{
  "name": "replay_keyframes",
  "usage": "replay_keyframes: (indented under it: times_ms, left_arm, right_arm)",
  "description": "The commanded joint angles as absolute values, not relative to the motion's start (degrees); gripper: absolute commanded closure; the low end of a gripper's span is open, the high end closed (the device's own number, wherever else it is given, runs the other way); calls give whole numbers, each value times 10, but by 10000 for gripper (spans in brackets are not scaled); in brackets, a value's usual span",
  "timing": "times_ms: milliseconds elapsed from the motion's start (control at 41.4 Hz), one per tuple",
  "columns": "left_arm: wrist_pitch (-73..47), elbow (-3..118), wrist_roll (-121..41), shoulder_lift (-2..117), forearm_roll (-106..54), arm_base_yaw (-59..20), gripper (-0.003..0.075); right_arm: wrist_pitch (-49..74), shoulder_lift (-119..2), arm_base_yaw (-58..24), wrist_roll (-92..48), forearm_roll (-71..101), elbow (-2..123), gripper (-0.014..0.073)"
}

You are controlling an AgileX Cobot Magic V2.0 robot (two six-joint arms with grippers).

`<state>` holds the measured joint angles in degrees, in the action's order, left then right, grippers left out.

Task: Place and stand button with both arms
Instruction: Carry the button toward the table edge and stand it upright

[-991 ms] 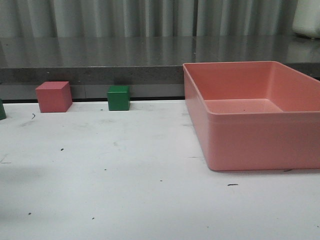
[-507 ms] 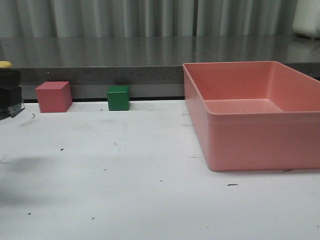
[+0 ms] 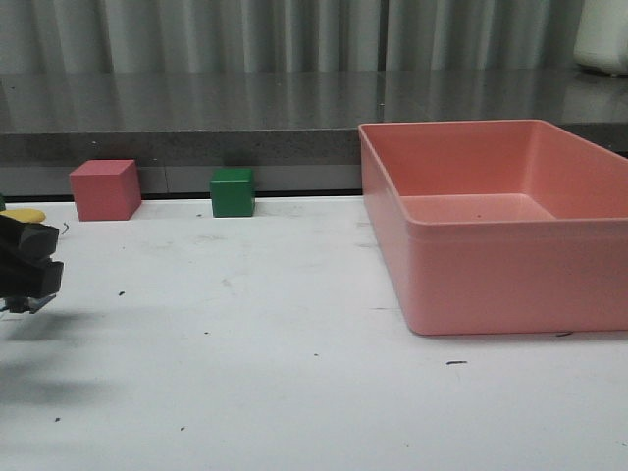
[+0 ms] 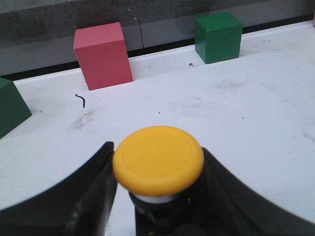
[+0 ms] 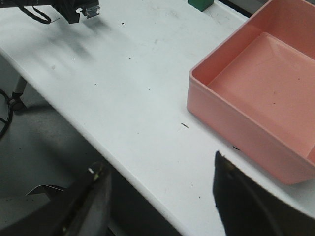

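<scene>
The button has a yellow-orange cap (image 4: 158, 160) on a black body. My left gripper (image 4: 156, 148) is shut on it, one black finger on each side just under the cap. In the front view the button (image 3: 29, 257) hangs tilted a little above the white table at the far left edge, its yellow cap (image 3: 22, 213) on top; the gripper itself is mostly outside that view. My right gripper (image 5: 158, 164) is open and empty, over the table's front edge, and does not show in the front view. The right wrist view shows the left arm's end (image 5: 74, 11) far off.
A red cube (image 3: 105, 189) and a green cube (image 3: 233, 191) stand at the table's back edge, beyond the button. A second green cube (image 4: 10, 105) sits further left. A large pink bin (image 3: 500, 226) fills the right side; it also shows in the right wrist view (image 5: 236, 123).
The button, held in my left gripper, came in from the left edge of the front view, then dropped lower toward the table and tilted.
</scene>
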<state>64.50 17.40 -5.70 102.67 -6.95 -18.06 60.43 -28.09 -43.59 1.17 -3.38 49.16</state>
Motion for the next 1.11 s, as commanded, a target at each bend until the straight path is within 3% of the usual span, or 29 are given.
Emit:
replay_keyframes:
  times_ms: [0,797,1087]
  left_arm:
    - [784,181,-51,1017,-71,-186,479]
    - [784,156,-51,1034,-77,-186,470]
    - [784,150,-51,1034,-77,-186,278]
  right_arm:
    - [569,-284,-433,5,-39,504,121]
    - [569,-284,-433,5,-39,504,122]
    - [569,-284,-433,5,-39,504,122]
